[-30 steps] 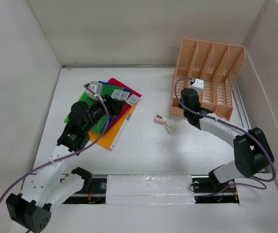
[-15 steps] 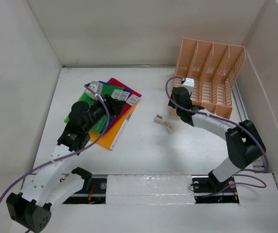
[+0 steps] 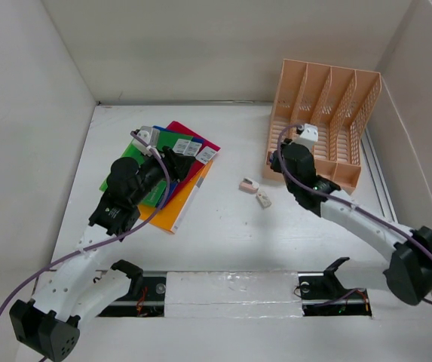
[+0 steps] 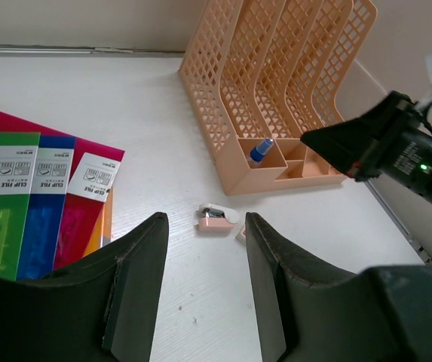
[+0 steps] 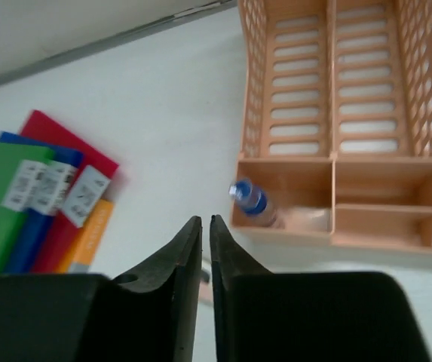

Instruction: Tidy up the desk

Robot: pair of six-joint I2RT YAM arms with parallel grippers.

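Observation:
The desk (image 3: 223, 234) is a white tabletop walled by white panels. Coloured folders (image 3: 176, 162) lie stacked at its left, green, blue, red and orange; they also show in the left wrist view (image 4: 42, 188). My left gripper (image 3: 179, 161) hovers over them, open and empty (image 4: 204, 222). A small pink stapler (image 3: 247, 184) and a white piece (image 3: 263, 199) lie mid-desk. My right gripper (image 3: 276, 163) is shut and empty (image 5: 200, 221), above the desk by the front left corner of the peach file rack (image 3: 321, 121).
A blue-capped bottle (image 5: 250, 199) leans in the rack's front left compartment; it also shows in the left wrist view (image 4: 261, 149). The rack stands at the back right against the wall. The arm bases sit along the near edge.
My right arm swung left toward the stapler, then back right, its elbow now lower and farther right. The left arm and the objects have not moved.

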